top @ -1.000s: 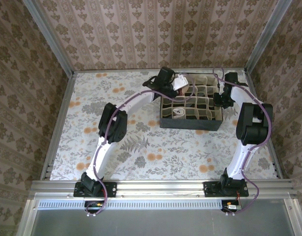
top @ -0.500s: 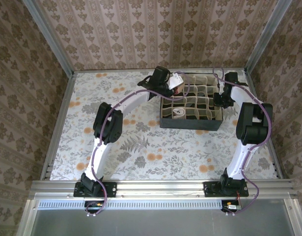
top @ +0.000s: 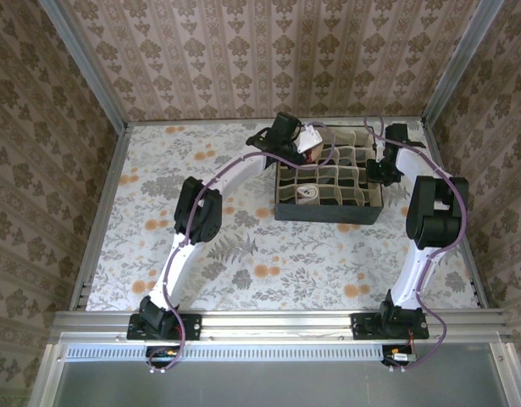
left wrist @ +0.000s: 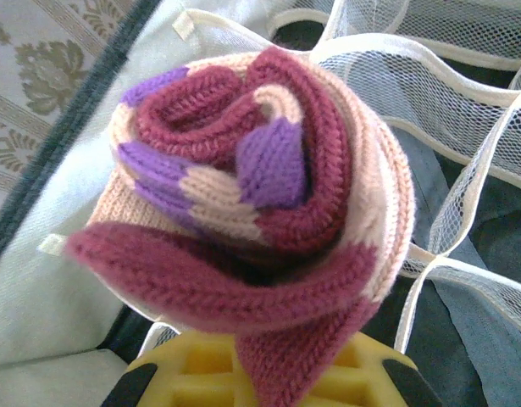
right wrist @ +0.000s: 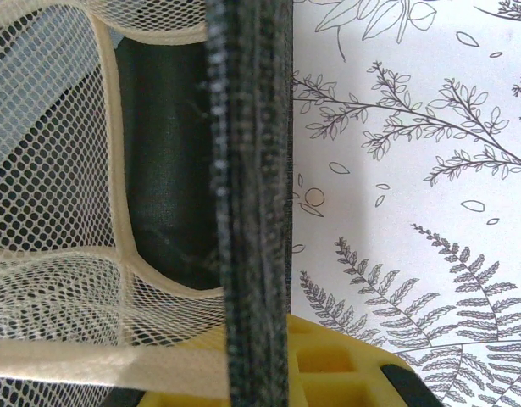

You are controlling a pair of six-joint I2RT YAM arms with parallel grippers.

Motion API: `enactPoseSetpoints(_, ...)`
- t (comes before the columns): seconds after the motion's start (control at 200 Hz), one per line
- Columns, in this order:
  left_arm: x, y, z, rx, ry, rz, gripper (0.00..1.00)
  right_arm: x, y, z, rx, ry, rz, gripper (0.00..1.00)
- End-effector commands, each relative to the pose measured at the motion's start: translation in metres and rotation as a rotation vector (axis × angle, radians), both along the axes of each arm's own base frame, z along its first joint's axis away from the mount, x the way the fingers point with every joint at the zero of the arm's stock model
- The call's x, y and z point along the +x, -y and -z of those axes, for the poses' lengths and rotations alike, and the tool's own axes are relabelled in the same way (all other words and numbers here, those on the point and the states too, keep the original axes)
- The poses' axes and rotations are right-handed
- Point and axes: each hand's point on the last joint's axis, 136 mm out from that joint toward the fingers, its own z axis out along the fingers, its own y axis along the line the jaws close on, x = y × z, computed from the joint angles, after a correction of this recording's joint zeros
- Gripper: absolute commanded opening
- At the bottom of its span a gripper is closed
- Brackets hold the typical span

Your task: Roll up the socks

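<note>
Two arms reach to the far side of the floral-patterned table, where a dark fabric organizer with cream mesh dividers sits right of centre. The left gripper hovers over the organizer's far-left corner, its yellow-padded fingers pressed together on the tan-and-maroon sock roll — a tight spiral of knit with purple patches in its stripes and a maroon flap hanging down between the pads. The roll is held above the mesh cells, apart from them; whether it touches the rim I cannot tell. A cream sock roll lies in a compartment of the near row, toward the left. The right gripper is at the organizer's right edge, pinching the dark side wall, which runs upright between its fingers — mesh cells on one side, table print on the other.
</note>
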Motion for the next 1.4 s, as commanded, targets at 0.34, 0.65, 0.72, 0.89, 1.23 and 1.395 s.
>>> enactPoseSetpoints(0.34,-0.004,-0.011,0.044,0.119,-0.091,-0.056,0.00,-0.001,-0.010,0.010,0.032,-0.041,-0.028,0.09)
enactPoseSetpoints(0.65,-0.005,-0.028,0.030,0.066,-0.154,-0.064,0.00,-0.002,-0.008,0.012,0.026,-0.051,-0.022,0.09)
enactPoseSetpoints(0.72,-0.009,-0.024,0.033,0.061,-0.178,-0.045,0.00,-0.001,-0.009,0.013,0.033,-0.049,-0.023,0.09)
enactPoseSetpoints(0.89,-0.013,-0.018,0.040,0.067,-0.202,-0.045,0.19,0.003,-0.012,0.007,0.047,-0.031,-0.024,0.11)
enactPoseSetpoints(1.23,-0.013,-0.031,-0.011,0.029,-0.142,-0.032,0.59,0.006,-0.010,0.004,0.039,-0.034,-0.021,0.12)
enactPoseSetpoints(1.395,-0.014,-0.042,-0.050,-0.022,-0.112,-0.024,0.70,0.007,-0.009,0.005,0.037,-0.041,-0.017,0.12)
